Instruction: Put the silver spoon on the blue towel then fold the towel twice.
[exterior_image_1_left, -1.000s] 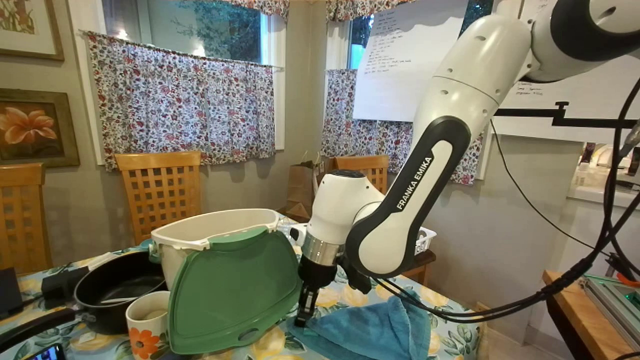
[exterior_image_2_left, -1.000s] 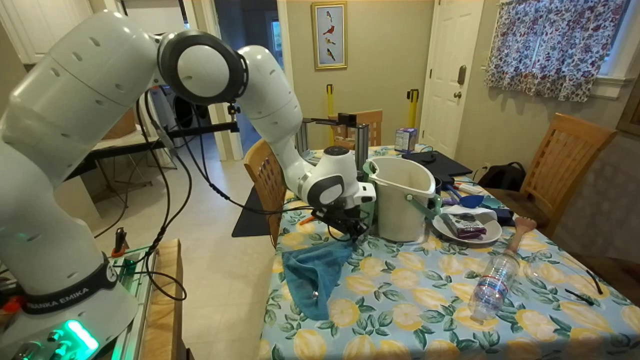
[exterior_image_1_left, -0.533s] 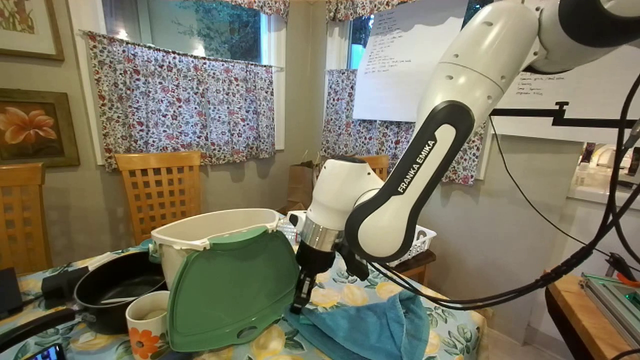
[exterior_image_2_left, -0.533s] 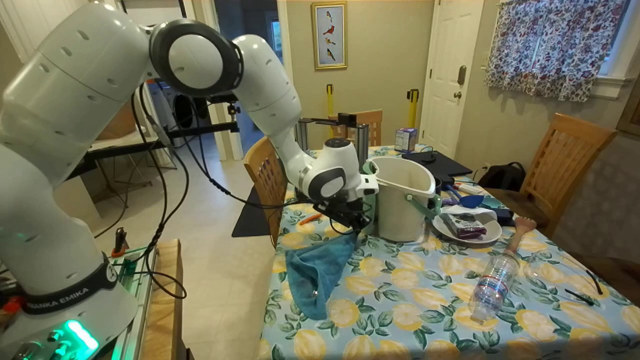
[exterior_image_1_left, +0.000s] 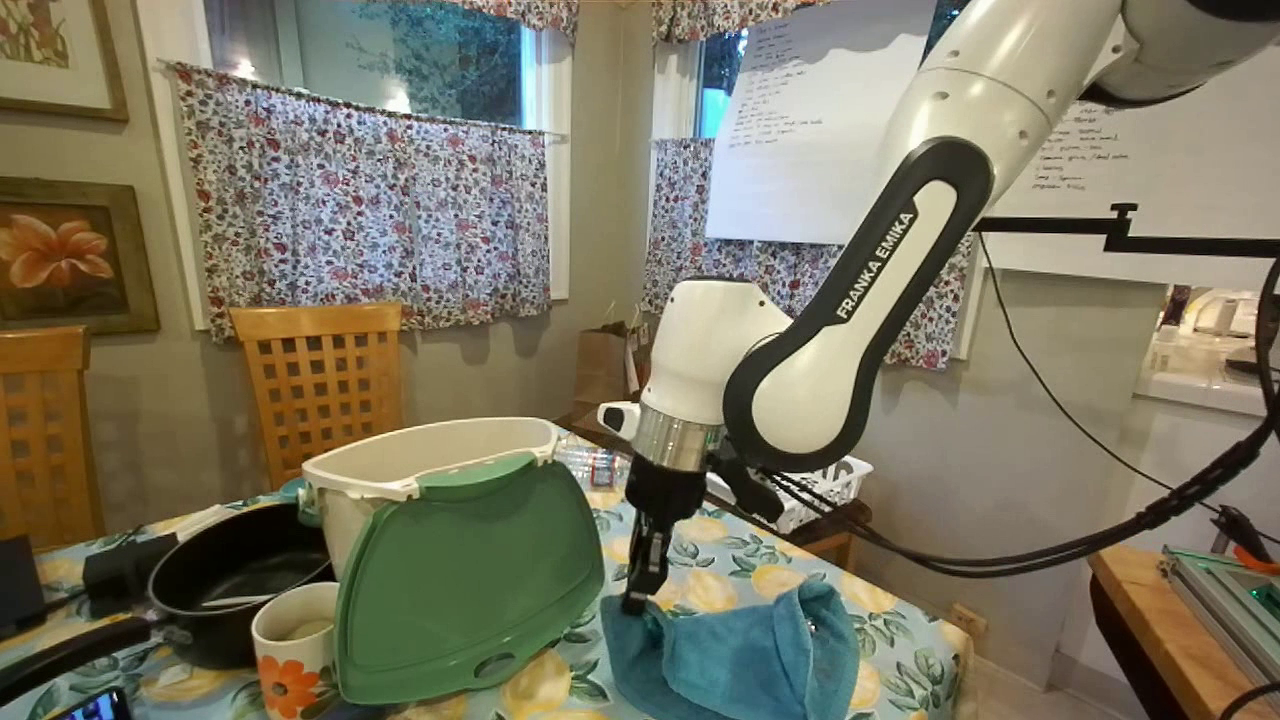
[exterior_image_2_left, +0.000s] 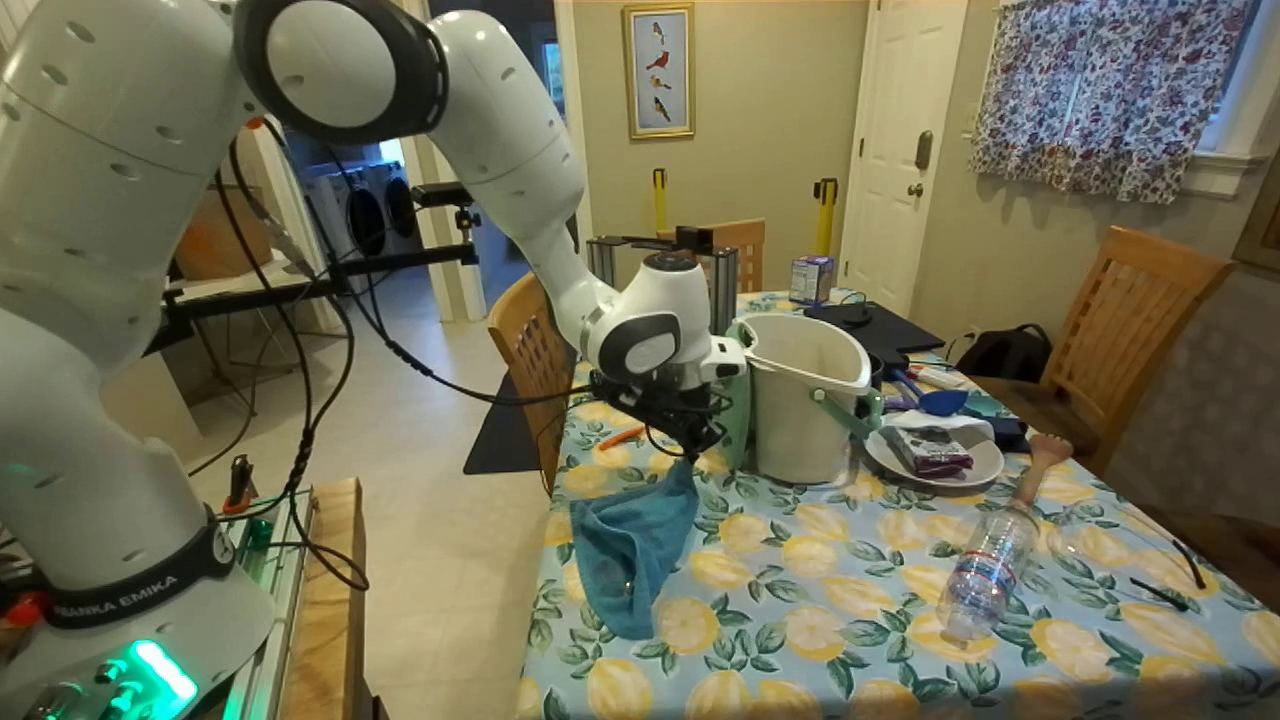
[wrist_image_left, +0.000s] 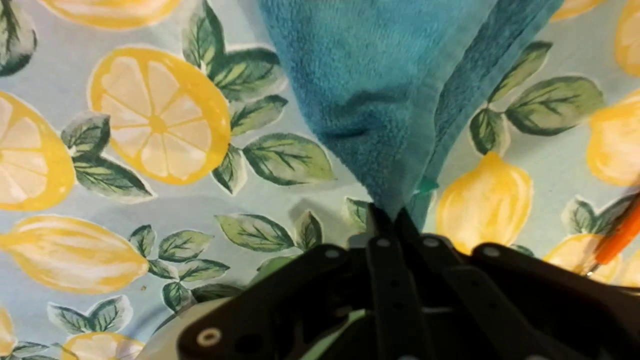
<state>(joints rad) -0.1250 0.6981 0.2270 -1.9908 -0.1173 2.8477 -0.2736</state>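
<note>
Lying partly folded, the blue towel (exterior_image_2_left: 640, 540) rests on the lemon-print tablecloth (exterior_image_2_left: 800, 665), one corner raised into the gripper (wrist_image_left: 392, 214), whose fingers (wrist_image_left: 387, 262) are pinched together on the cloth. A silvery glint (exterior_image_2_left: 629, 588) shows on its surface, too small to name. Near the raised corner, the green lid (exterior_image_1_left: 470, 580) slants against the white bin (exterior_image_2_left: 805, 425). Farther out, a clear plastic bottle (exterior_image_2_left: 985, 577) lies well apart.

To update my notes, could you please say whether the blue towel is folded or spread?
Partly folded: the blue towel overlaps itself, one end pinched in the gripper.
</note>
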